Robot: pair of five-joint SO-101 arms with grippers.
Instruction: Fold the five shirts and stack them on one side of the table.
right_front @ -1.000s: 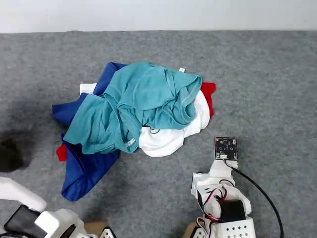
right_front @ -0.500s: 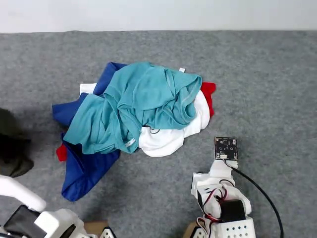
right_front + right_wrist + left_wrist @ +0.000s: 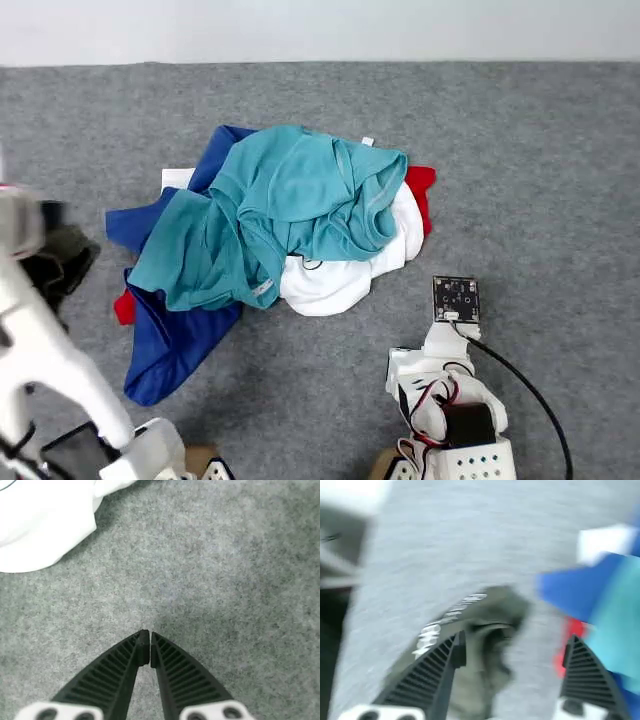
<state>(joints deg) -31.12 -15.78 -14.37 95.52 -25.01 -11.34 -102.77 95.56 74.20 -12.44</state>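
Grey, carpet-like worktop (image 3: 540, 150) runs back to a pale wall. Much of the clothing is buried. A crumpled heap lies left of centre, with a teal shirt (image 3: 290, 200) on top hiding most of what is under it. A blue shirt (image 3: 170, 340) spills out toward the near left, and a white shirt (image 3: 330, 285) bulges out on the near right. A red shirt (image 3: 420, 185) shows only as a corner at the far right of the heap. A second red scrap peeks out at the left edge, and I cannot tell whether it is the same garment.

A fifth piece, a dark olive shirt (image 3: 60, 262), lies apart by the left edge, blurred and partly covered by the left arm (image 3: 50, 370).

That makes five colours of cloth.

In the left wrist view the left tool (image 3: 516, 640) has its jaws spread wide over the olive shirt, blurred. The right tool (image 3: 150, 637) is closed and empty over bare worktop, just beside the white shirt's edge.
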